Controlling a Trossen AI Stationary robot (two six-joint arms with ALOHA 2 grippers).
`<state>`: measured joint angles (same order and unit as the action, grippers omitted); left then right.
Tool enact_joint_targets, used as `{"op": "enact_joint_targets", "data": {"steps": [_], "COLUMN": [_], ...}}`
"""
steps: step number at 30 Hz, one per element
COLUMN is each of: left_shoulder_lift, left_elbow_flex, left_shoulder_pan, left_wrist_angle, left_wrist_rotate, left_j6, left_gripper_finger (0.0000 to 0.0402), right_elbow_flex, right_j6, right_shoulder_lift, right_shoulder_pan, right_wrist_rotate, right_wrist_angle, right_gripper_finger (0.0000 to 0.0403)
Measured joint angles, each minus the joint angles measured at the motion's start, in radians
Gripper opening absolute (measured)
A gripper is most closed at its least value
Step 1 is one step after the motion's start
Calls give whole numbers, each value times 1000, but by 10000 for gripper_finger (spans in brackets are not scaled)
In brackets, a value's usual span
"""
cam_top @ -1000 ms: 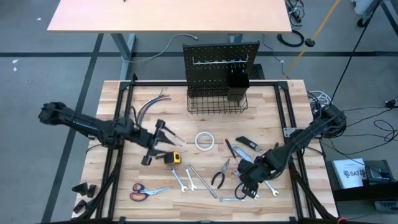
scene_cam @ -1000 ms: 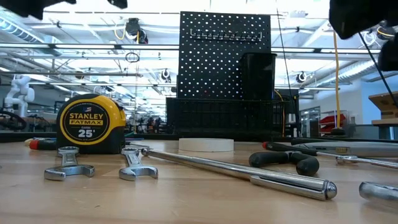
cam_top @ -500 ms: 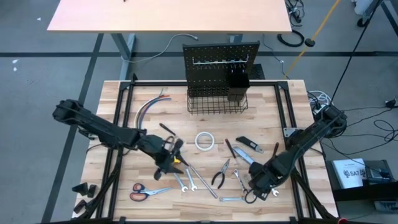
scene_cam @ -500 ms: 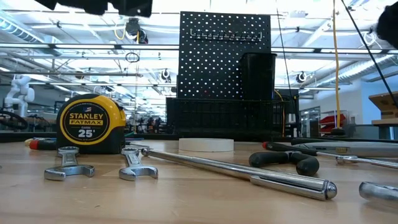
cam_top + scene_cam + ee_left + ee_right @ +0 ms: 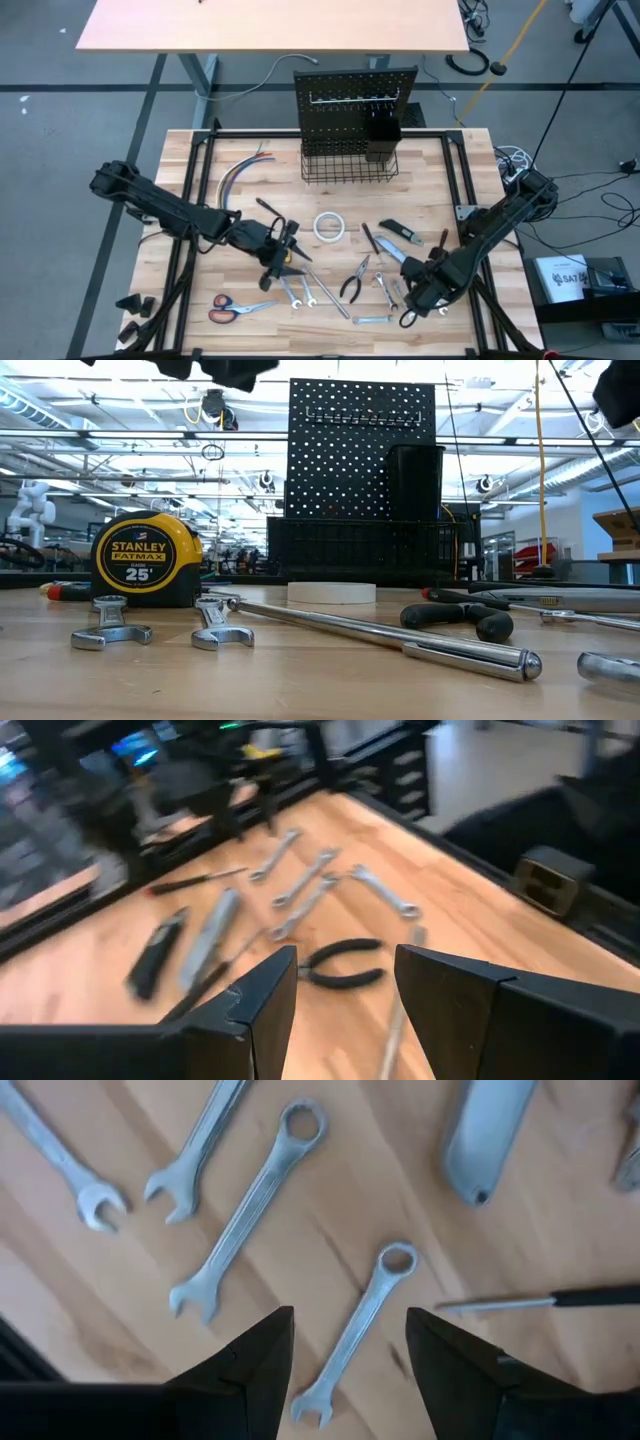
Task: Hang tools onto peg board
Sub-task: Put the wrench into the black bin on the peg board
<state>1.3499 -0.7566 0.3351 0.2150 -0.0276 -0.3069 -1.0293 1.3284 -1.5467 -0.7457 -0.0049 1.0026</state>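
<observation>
The tools lie scattered on the tabletop: orange-handled scissors (image 5: 233, 308), silver wrenches (image 5: 297, 291), black-handled pliers (image 5: 354, 281) and a yellow tape measure (image 5: 145, 559). The black peg board (image 5: 355, 92) stands upright at the far edge with a wire basket (image 5: 347, 163) at its foot. My left gripper (image 5: 284, 256) hovers open above the tape measure, looking toward the pliers (image 5: 340, 965). My right gripper (image 5: 345, 1365) points down, open, at the near right. One small wrench (image 5: 357, 1322) lies flat on the wood below it, between its fingers, and they do not touch it.
A white tape roll (image 5: 328, 227), a blue knife (image 5: 399, 232) and a screwdriver (image 5: 371, 239) lie mid-table. A long silver rod (image 5: 390, 635) lies near the front. Coloured wires (image 5: 240, 170) lie at the far left. A black frame (image 5: 190, 190) borders the table.
My left gripper has swung toward the table's right and near edges, sinking a little and tipping further down, and now stands over the tape measure. My right gripper has shifted slightly toward the far right and tipped straighter down. No tool has moved.
</observation>
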Motion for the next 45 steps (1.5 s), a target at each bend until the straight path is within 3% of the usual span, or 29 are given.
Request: {"op": "enact_joint_targets", "data": {"steps": [6, 13, 16, 24, 32, 36, 41, 45], "left_shoulder_lift": [44, 145, 177, 192, 191, 191, 191, 191], "left_elbow_flex": [0, 0, 1, 1, 1, 1, 1, 1], "left_shoulder_pan": [4, 5, 5, 5, 5, 5, 5, 5], "left_wrist_angle": [31, 356, 417, 438, 434, 431, 431, 431], "left_wrist_rotate": [32, 32, 32, 32, 32, 32, 32, 32], "left_j6": [64, 66, 66, 66, 66, 66, 66, 66], "left_gripper_finger": [177, 177, 177, 177, 177, 177, 177, 177], "right_elbow_flex": [96, 137, 137, 138, 131, 130, 133, 133], "right_j6": [72, 95, 100, 111, 106, 86, 67, 39], "right_shoulder_lift": [0, 0, 0, -39, -161, -177, -165, -164], "right_shoulder_pan": [-9, -16, -16, -16, -13, 0, 25, 41], "right_wrist_rotate": [-30, 0, 39, 78, -30, -55, -57, -65], "right_wrist_angle": [-34, -141, -139, -138, -145, -162, -171, -169], "right_gripper_finger": [185, 185, 185, 185, 180, 138, 33, 21]}}
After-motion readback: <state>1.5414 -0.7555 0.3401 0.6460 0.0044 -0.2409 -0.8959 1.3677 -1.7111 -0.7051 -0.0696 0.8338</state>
